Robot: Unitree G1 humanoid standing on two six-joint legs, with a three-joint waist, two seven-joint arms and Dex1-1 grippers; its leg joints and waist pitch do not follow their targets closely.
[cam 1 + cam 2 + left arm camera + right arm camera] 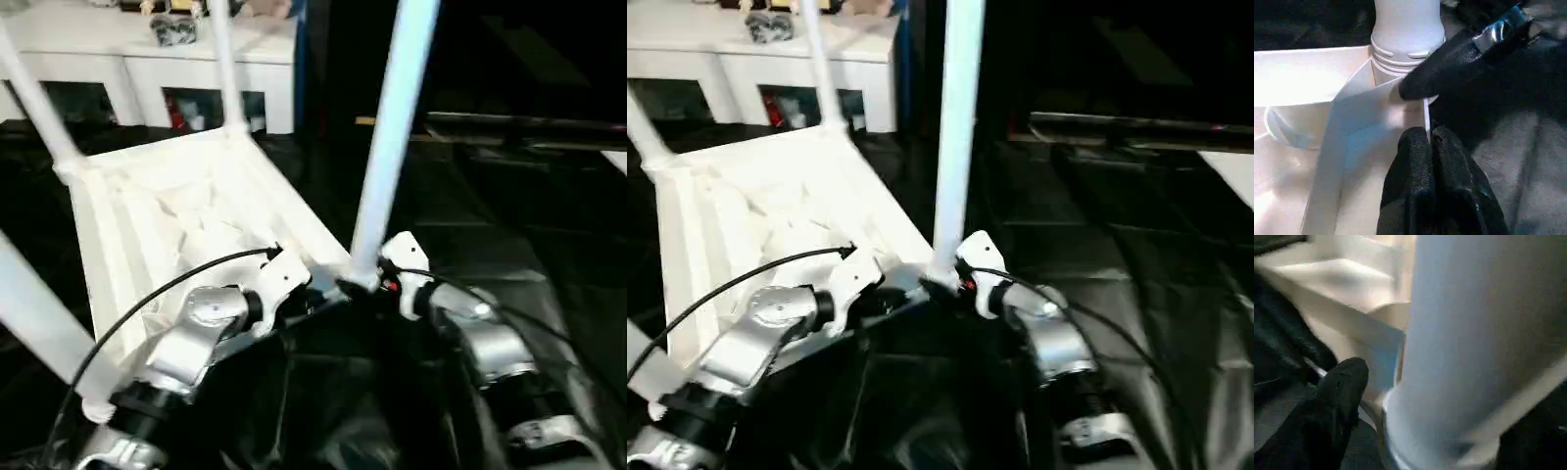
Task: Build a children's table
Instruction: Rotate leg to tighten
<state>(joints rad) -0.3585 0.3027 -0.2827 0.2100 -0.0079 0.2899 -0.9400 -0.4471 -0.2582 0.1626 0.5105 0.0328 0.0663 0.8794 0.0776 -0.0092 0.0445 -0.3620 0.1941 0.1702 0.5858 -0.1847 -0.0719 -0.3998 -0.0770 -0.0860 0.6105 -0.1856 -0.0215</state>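
Observation:
The children's table lies upside down on the black cover, its ribbed underside [167,215] facing up. White legs stand up from its corners. The near right leg [392,127] rises from its corner socket [1405,54] between my two arms. My left gripper [1429,142] is shut on the thin rim [1376,107] of the tabletop just beside that socket. My right gripper [1440,406] stands open around the base of the same leg [1474,333]. One black finger [1342,387] stands a little off the leg on the rim side. Its fingertip [1425,81] lies close against the socket.
A white cabinet [147,59] with small items on top stands behind the table. Black-covered surface [509,225] stretches to the right and toward me. A black cable [147,294] loops over my left forearm. The near left leg [39,323] slants up at the picture's left edge.

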